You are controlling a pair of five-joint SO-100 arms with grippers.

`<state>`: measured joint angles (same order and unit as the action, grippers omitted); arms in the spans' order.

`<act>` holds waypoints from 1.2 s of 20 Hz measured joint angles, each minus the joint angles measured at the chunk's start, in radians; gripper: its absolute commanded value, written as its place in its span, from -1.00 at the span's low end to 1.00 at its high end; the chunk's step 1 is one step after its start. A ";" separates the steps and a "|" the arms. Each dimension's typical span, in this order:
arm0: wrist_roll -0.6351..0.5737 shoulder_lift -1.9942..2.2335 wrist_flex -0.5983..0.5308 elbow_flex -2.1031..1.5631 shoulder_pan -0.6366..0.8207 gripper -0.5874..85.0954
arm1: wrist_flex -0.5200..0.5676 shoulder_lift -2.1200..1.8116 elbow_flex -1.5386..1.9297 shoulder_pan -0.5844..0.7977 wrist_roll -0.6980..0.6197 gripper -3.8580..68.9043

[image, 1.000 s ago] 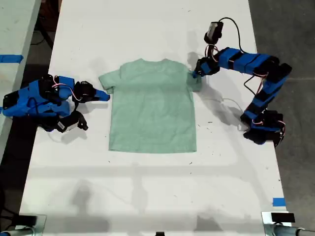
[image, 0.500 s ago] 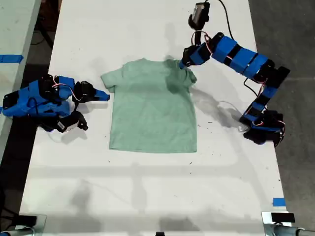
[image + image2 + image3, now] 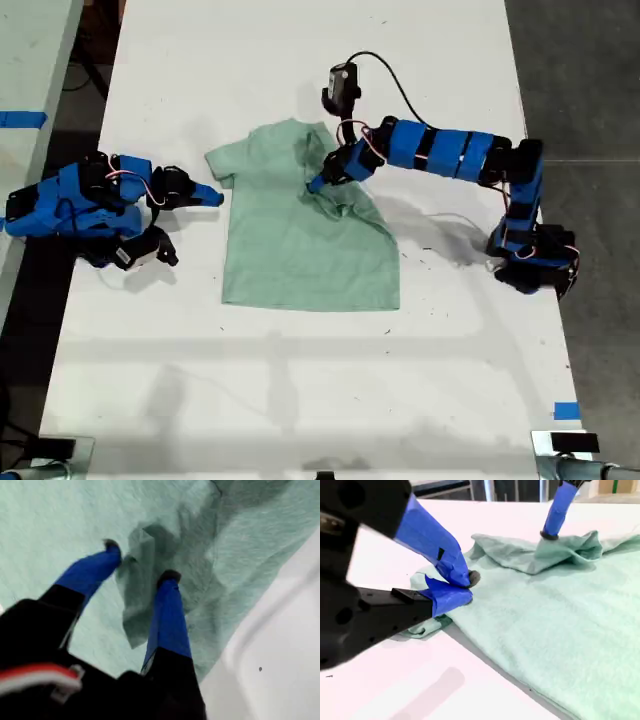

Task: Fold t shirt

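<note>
A white table carries the scene. A pale green t shirt lies on it, one sleeve lifted over the body. Two blue arm bases rest on the table, one either side of the t shirt.

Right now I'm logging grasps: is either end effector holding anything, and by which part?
My first end effector is open, having just let go of the t shirt's sleeve. My second end effector is shut, holding nothing.

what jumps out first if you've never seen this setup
The pale green t shirt spread mid-table, one sleeve dragged over its chest by my first gripper, which reaches in from the exterior view's right. At the exterior view's left, my second gripper sits shut at the other sleeve's edge.
</note>
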<state>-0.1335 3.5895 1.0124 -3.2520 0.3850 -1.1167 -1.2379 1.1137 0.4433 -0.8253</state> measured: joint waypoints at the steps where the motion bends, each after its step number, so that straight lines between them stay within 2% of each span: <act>1: 0.000 0.000 0.000 0.000 0.000 -0.99 | -0.021 -0.021 -0.014 -0.002 -0.003 -0.03; 5: 0.000 0.000 0.000 0.000 0.000 -0.99 | -0.156 -0.291 0.097 0.057 -0.009 -0.26; 6: 0.000 0.000 0.000 0.000 0.000 -0.99 | -0.189 -0.387 0.160 0.086 -0.009 -0.75; 7: 0.000 0.000 0.000 0.000 0.000 -0.99 | -0.207 -0.491 0.252 0.104 -0.008 -0.87; 9: 0.000 0.000 0.000 0.000 0.000 -0.99 | -0.209 -0.726 0.485 0.104 0.014 -0.87; 11: 0.000 0.000 0.000 0.000 0.003 -0.99 | -0.153 -0.988 0.785 0.061 0.072 -0.87; 15: -0.011 0.000 -0.049 0.000 0.049 -0.99 | 0.146 -1.359 1.430 -0.127 0.164 -0.88; 19: -0.123 0.000 -0.084 0.000 0.118 -0.99 | 0.405 -1.401 1.755 -0.147 0.150 -0.88; 22: -0.124 0.000 -0.084 0.000 0.120 -0.99 | 0.416 -1.565 1.873 -0.132 0.150 -0.87; 24: -0.126 0.000 -0.081 0.000 0.130 -0.99 | 0.347 -1.766 1.921 -0.112 0.166 -0.86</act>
<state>-0.2592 3.5895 0.9311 -3.2520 0.5154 -0.7701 -3.0035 3.0342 0.3313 -0.6596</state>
